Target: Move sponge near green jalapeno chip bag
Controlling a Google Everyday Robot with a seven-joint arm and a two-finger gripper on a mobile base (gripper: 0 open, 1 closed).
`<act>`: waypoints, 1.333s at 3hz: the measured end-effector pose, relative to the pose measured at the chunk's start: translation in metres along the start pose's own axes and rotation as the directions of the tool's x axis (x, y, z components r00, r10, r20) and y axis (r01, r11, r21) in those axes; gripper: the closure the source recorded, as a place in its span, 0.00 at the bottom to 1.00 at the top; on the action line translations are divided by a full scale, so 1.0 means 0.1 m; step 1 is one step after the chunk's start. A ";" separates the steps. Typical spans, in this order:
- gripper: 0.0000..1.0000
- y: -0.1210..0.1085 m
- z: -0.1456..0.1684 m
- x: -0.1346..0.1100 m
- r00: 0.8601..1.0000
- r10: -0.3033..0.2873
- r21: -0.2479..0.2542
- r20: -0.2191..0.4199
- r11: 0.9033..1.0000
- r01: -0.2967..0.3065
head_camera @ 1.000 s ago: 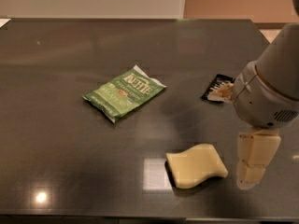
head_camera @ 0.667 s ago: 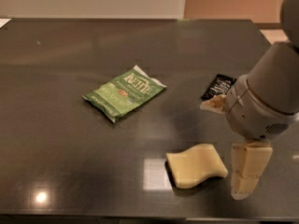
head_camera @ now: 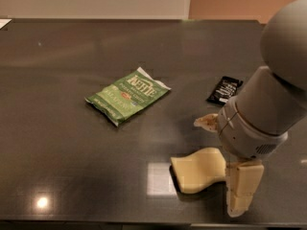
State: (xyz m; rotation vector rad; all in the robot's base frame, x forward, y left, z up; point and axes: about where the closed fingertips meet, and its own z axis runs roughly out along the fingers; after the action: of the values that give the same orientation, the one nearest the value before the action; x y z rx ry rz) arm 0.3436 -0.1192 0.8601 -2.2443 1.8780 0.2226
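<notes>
The pale yellow sponge [head_camera: 199, 169] lies flat on the dark table [head_camera: 57, 143], near the front edge and right of centre. The green jalapeno chip bag [head_camera: 128, 95] lies flat near the table's middle, up and to the left of the sponge, with a wide gap between them. My gripper [head_camera: 242, 188] hangs from the grey arm [head_camera: 268, 109] and points down at the sponge's right edge, right beside it. The arm covers the table to the right of the sponge.
A small black packet [head_camera: 224, 89] lies to the right of the green bag, behind the sponge and partly next to my arm. The table's front edge runs just below the sponge. A bright light reflection [head_camera: 159, 178] sits on the table left of the sponge.
My arm and gripper have moved left and lower in the view, closing in on the sponge's right edge. The sponge, bag and black packet have not moved.
</notes>
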 end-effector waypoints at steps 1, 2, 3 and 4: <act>0.00 0.00 0.12 0.03 1.000 -0.015 -0.011 -0.015 1.000 0.015; 0.17 -0.03 0.19 0.08 1.000 -0.016 -0.024 -0.023 1.000 0.015; 0.41 -0.07 0.23 0.13 1.000 -0.013 -0.043 -0.027 0.999 0.012; 0.64 -0.11 0.20 0.11 1.000 -0.013 -0.047 -0.026 0.999 0.012</act>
State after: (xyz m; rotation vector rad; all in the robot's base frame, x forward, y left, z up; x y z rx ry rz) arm 0.3565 -0.1224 0.8388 -2.2996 1.8905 0.2393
